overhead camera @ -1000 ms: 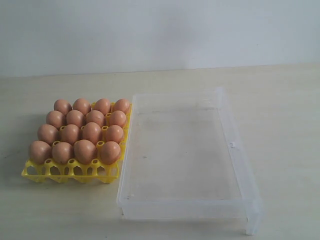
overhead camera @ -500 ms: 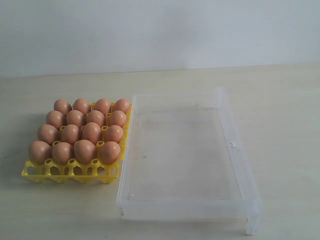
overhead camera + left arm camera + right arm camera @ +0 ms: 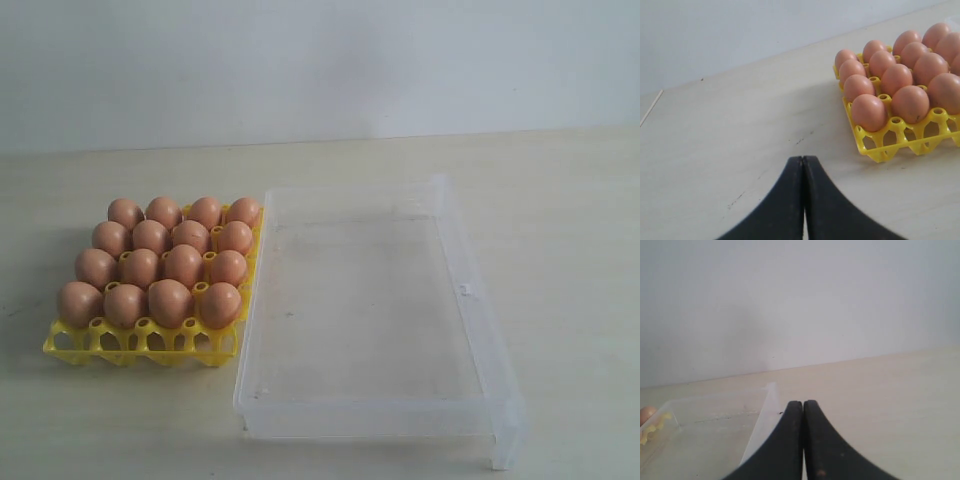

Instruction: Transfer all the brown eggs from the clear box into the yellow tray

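Black and pinched shut with nothing between its jaws, the left gripper (image 3: 803,160) is hanging over the pale counter (image 3: 715,150), with the yellow tray (image 3: 890,145) lying near it. The right gripper (image 3: 803,404) is likewise sitting closed and empty, pointing past a corner of the clear box (image 3: 757,435). Sixteen brown eggs (image 3: 160,262) are filling the tray in four rows of four, each sitting in its own cup. The box is lying just beside the tray, long wall against the tray's edge; whether they are touching I cannot tell.
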